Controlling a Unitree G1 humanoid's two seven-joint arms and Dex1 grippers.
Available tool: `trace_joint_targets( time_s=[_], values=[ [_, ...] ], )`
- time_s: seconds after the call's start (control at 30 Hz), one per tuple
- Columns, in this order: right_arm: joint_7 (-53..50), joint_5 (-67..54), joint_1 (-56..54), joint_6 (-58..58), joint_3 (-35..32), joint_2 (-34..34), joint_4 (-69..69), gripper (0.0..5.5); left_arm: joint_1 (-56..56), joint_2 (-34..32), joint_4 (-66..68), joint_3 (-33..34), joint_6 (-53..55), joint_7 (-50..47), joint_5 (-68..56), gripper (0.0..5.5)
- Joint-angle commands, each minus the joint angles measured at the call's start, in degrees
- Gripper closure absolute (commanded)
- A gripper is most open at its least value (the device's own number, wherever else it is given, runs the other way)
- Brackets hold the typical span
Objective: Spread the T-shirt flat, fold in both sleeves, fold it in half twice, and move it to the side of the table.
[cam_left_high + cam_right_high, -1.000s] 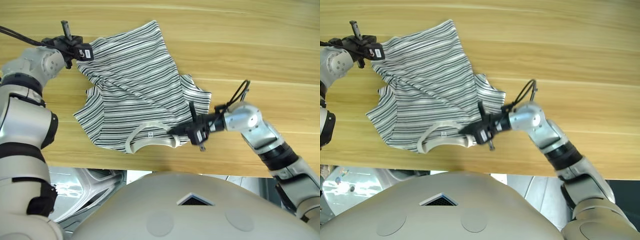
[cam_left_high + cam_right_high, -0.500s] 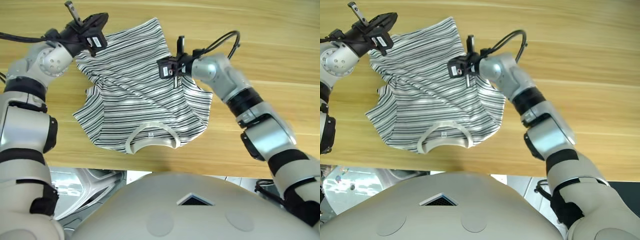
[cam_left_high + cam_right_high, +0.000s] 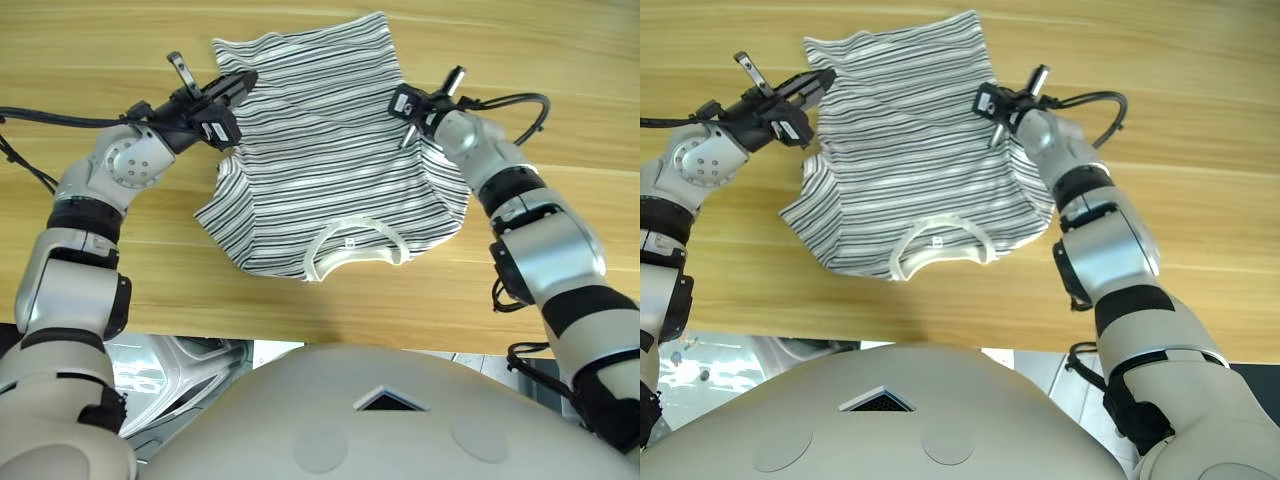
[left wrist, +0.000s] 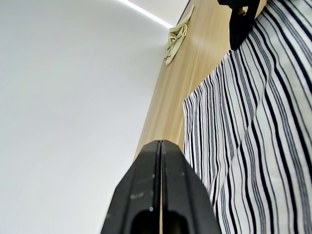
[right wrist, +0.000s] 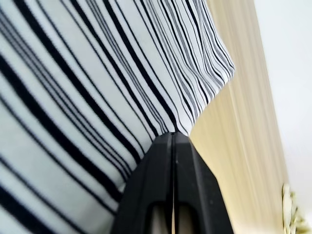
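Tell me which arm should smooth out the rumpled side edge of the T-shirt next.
Left, probably. The left gripper sits beside the T-shirt's rumpled edge on the robot's left, while the right gripper is at the opposite, flatter edge.

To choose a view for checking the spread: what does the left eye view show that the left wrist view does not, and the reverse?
The left eye view adds the whole T-shirt, its collar nearest the robot, and the right gripper at its edge. The left wrist view adds a crumpled pale cloth farther off and the left gripper, fingers shut. Both show striped fabric on the wooden table.
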State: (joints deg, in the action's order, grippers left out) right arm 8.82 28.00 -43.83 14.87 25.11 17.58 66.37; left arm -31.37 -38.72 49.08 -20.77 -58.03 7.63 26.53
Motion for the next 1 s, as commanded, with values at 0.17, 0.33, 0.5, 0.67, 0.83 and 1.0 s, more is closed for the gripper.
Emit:
trace_joint_targets(
  time_s=[0.17,0.33,0.5,0.67,0.83,1.0],
  values=[
    [10.40,-2.73,15.79,-2.58,-1.61,6.53,-30.18,5.50,1.71,0.59,-0.92,1.32,2.31,0.61,0.83,5.47],
    [15.93,-2.50,23.37,-6.09,-2.61,10.21,-47.54,5.50,1.93,-0.03,-0.63,1.54,3.03,-0.09,2.08,5.47],
    [18.29,-1.13,27.50,-8.29,-2.57,12.00,-56.49,5.50,2.05,-0.63,-0.40,1.62,3.07,-0.31,2.79,5.47],
    [19.17,0.44,29.35,-7.79,-3.01,14.84,-59.25,5.50,2.14,-1.20,-0.51,1.75,3.13,-0.68,3.70,5.47],
    [21.51,4.81,32.70,-3.61,-0.72,22.15,-57.99,5.50,2.63,-1.69,-1.06,1.65,2.80,-0.49,3.82,5.47],
    [27.61,1.55,40.77,4.01,0.41,29.03,-64.67,5.50,3.59,-3.03,-2.60,1.38,2.57,0.87,4.03,5.47]
  ],
)
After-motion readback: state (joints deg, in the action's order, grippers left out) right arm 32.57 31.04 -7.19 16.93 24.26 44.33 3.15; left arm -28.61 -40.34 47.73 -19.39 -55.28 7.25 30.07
